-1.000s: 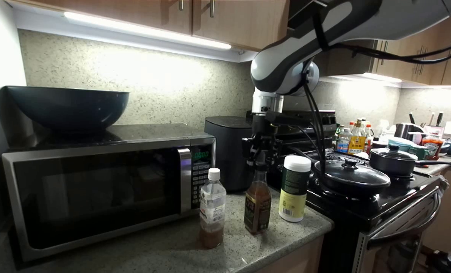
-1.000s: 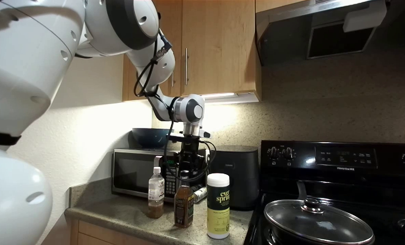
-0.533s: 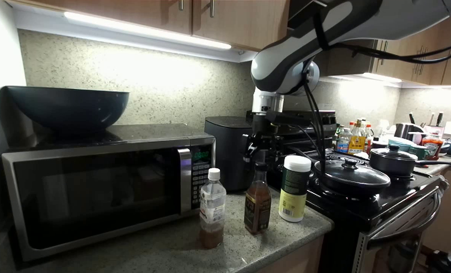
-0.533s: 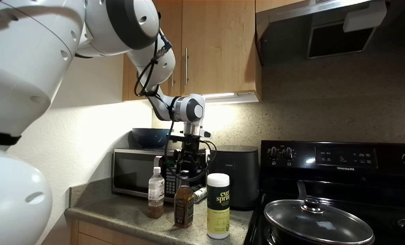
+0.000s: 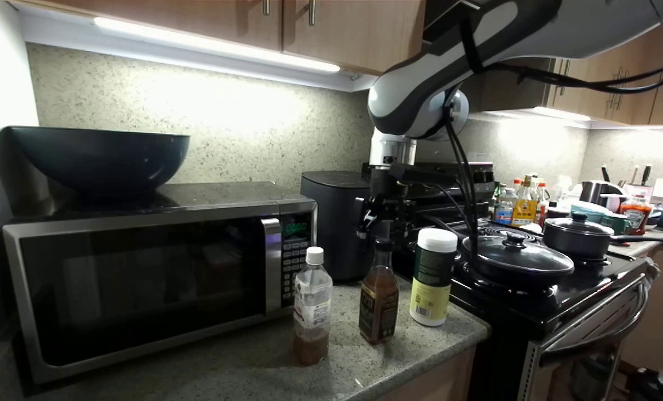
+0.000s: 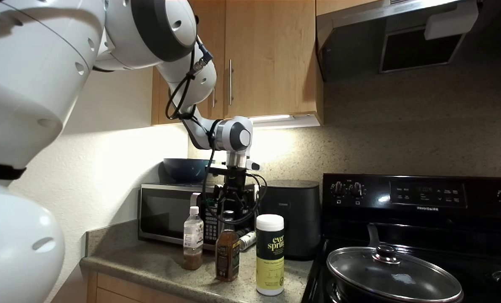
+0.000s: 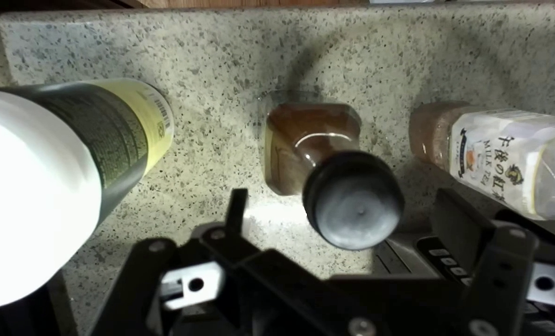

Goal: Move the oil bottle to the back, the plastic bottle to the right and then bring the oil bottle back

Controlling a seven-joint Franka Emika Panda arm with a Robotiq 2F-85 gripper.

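Note:
The oil bottle [image 5: 378, 309], brown with a dark cap, stands upright on the counter in both exterior views. In the wrist view its black cap [image 7: 354, 205] appears between my spread fingers [image 7: 236, 210], with a gap on either side. My gripper [image 7: 345, 212] is open and holds nothing; it hangs at about cap height. Whether it is around the cap or just behind it I cannot tell. The plastic bottle [image 5: 312, 312], clear with a white cap, stands upright beside the oil bottle, on the microwave side. In the wrist view the plastic bottle [image 7: 501, 154] lies beyond the right finger, its cap out of frame.
A white-lidded canister [image 6: 270, 256] with a yellow-green label stands close on the oil bottle's stove side. Behind are the microwave [image 5: 159, 289] and a black appliance [image 6: 290, 219]. The counter's front edge [image 6: 158, 284] runs near the bottles. A lidded pan [image 5: 518, 262] sits on the stove.
My gripper's fingers have spread apart from around the oil bottle's cap. The oil bottle, the plastic bottle and the canister stay where they were; the arm has barely shifted.

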